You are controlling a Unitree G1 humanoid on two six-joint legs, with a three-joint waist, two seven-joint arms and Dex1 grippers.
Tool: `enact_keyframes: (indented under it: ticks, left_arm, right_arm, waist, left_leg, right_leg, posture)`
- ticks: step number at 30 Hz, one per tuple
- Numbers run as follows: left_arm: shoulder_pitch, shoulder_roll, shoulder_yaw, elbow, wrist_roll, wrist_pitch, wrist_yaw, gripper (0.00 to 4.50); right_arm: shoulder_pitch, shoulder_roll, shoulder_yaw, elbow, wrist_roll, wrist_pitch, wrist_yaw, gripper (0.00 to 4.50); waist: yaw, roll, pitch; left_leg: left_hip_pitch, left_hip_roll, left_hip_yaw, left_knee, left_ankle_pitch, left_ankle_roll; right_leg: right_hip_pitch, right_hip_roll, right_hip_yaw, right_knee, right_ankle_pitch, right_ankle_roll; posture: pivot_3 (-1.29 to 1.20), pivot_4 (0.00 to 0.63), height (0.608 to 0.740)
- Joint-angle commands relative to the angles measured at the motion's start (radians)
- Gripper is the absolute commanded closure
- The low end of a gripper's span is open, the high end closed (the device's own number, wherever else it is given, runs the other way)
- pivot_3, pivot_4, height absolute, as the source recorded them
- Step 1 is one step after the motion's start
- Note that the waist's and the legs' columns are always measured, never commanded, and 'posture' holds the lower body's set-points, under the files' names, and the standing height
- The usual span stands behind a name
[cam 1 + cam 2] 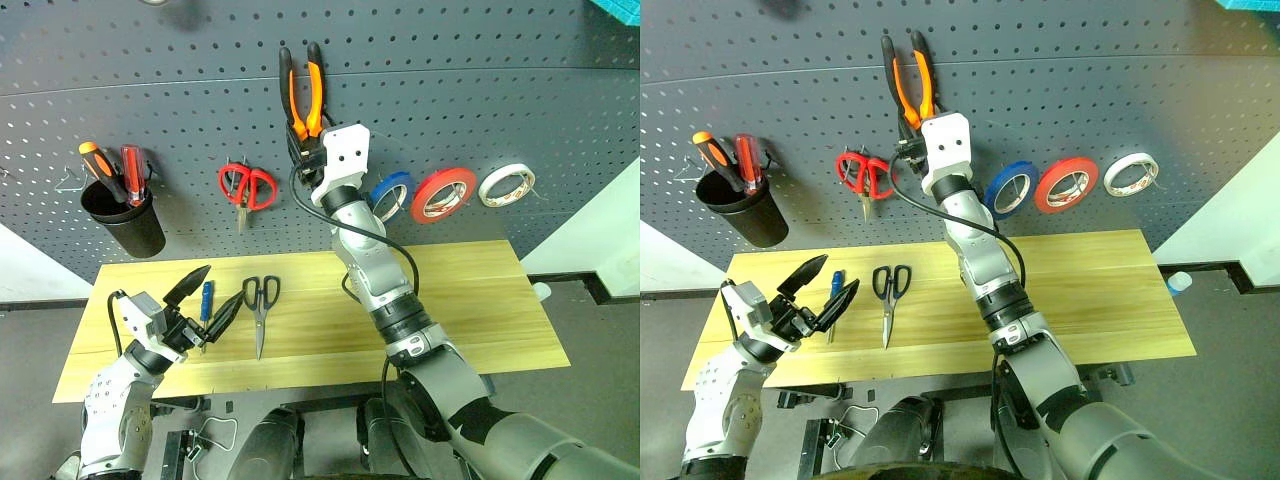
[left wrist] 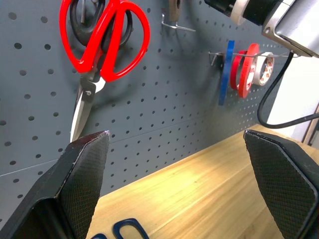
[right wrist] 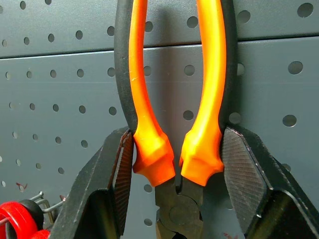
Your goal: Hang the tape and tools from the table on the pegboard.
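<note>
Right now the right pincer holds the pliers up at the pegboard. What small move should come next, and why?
Probably ease the pliers toward the pegboard to catch a hook. The right pincer grips them near the joint, handles pointing up against the panel. Whether a hook sits behind them I cannot tell, so I would keep the grip.

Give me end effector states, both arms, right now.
Left end effector: open, holding nothing, above the table.
Right end effector: closed on the pliers, held handles-up against the pegboard.
</note>
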State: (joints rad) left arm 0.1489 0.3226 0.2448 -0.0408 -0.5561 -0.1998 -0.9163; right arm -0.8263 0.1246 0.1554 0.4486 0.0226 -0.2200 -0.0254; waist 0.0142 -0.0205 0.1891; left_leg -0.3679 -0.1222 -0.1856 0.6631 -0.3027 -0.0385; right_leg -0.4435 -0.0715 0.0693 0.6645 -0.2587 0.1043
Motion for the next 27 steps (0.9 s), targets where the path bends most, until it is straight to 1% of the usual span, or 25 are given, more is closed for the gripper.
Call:
enact_keyframes:
  ticks: [1,27]
  left_arm:
    - [-0.008,0.011,0.002,-0.01,-0.01,0.003,-0.007,0.0]
    - [-0.021,0.013,0.005,-0.001,-0.002,0.013,-0.003,0.0]
  right_arm:
    - [-0.041,0.012,-0.043,-0.028,-0.001,-0.001,-0.024,2.26]
    - [0.083,0.046,-0.006,-0.115,0.006,0.078,0.006,2.26]
  waist:
    - [0.0,0.0,0.0]
    - [-0.001,0.002,0.001]
  left_leg:
    - [0.0,0.0,0.0,0.0,0.0,0.0]
    - [0.0,0.001,0.0,-0.002,0.0,0.0]
  right_leg:
    - [0.0,0.0,0.0,0.0,0.0,0.0]
    - [0.0,0.0,0.0,-0.002,0.0,0.0]
  posture:
    - [0.14,0.187,0.739]
    - [0.14,0.187,0.739]
